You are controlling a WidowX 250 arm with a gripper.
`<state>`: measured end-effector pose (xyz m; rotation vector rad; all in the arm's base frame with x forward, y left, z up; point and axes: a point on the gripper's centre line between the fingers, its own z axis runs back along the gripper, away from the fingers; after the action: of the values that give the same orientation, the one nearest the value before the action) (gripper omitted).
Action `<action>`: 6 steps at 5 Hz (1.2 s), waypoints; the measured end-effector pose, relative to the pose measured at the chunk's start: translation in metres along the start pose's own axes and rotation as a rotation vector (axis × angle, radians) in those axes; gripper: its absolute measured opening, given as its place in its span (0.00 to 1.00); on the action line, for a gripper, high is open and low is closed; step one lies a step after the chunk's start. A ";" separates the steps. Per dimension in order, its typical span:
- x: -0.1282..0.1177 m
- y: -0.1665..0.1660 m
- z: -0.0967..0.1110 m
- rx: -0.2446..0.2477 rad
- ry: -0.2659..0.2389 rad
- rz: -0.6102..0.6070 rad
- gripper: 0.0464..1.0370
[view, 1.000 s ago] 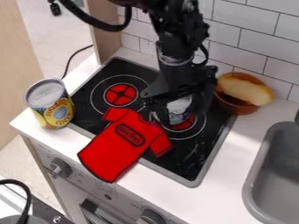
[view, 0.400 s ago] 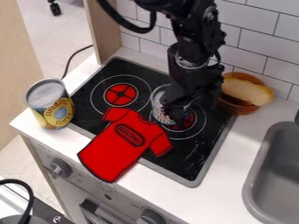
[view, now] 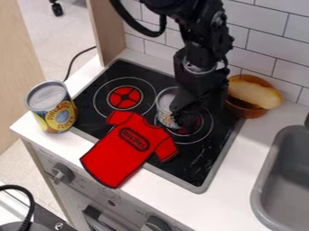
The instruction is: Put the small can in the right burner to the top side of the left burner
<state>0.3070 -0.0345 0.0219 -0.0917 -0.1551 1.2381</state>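
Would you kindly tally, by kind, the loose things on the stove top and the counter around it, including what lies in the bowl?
Cans: 2 (small can, large can)
Shirt-shaped pieces: 1 (red shirt)
Bowls: 1 (brown bowl)
Food-like pieces: 1 (yellowish piece)
Total: 5

A smooth white countertop (view: pixel 253 135) carries a black glass cooktop (view: pixel 187 168), a large yellow-labelled metal can (view: pixel 51 107) and a round brown bowl (view: pixel 244 109); a flat red shirt-shaped piece (view: pixel 129 151) lies across cooktop and counter, and a small pale-topped cylindrical can (view: pixel 164 108) is at the right burner
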 end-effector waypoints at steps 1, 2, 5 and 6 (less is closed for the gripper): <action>0.006 -0.003 -0.002 -0.032 -0.007 0.072 0.96; 0.011 -0.001 -0.004 -0.042 -0.030 0.138 0.96; 0.025 0.022 -0.010 0.030 -0.100 0.112 0.96; 0.036 0.017 -0.004 0.051 -0.138 -0.027 0.96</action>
<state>0.3029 0.0051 0.0179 0.0399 -0.2435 1.2210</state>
